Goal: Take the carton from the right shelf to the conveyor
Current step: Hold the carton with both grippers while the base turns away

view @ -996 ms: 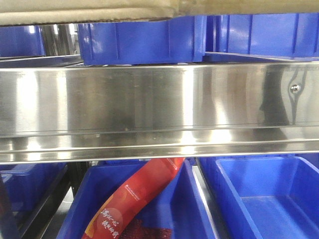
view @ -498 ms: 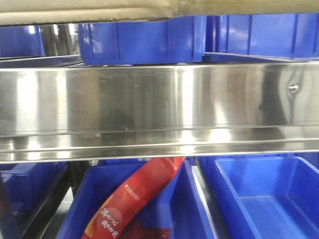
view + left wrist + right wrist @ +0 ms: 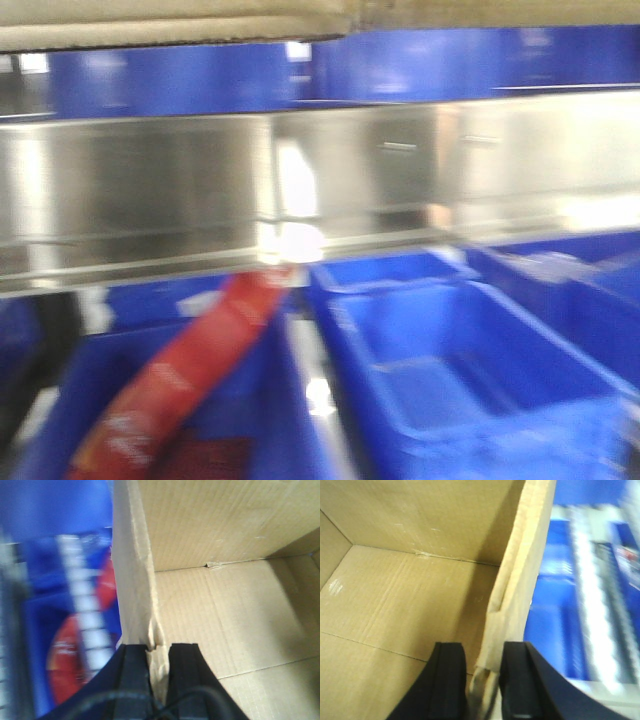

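Carton [image 3: 225, 605] gripped at both side walls: from my console I am seeing the left claw [image 3: 159, 652] squeezing its two black fingers [image 3: 132, 680] tight on the box's left wall, the cardboard crumpling between them. The right claw [image 3: 482, 652] is clamping the opposite wall the same way. Both wrist cameras are looking down into the bare brown interior. In the blurred front view, the carton's underside [image 3: 170, 25] is running along the top edge, above the steel rail of the right shelf [image 3: 150, 190]. Blue bins [image 3: 460, 370] are sitting below the rail, one holding a red packet [image 3: 190, 370].
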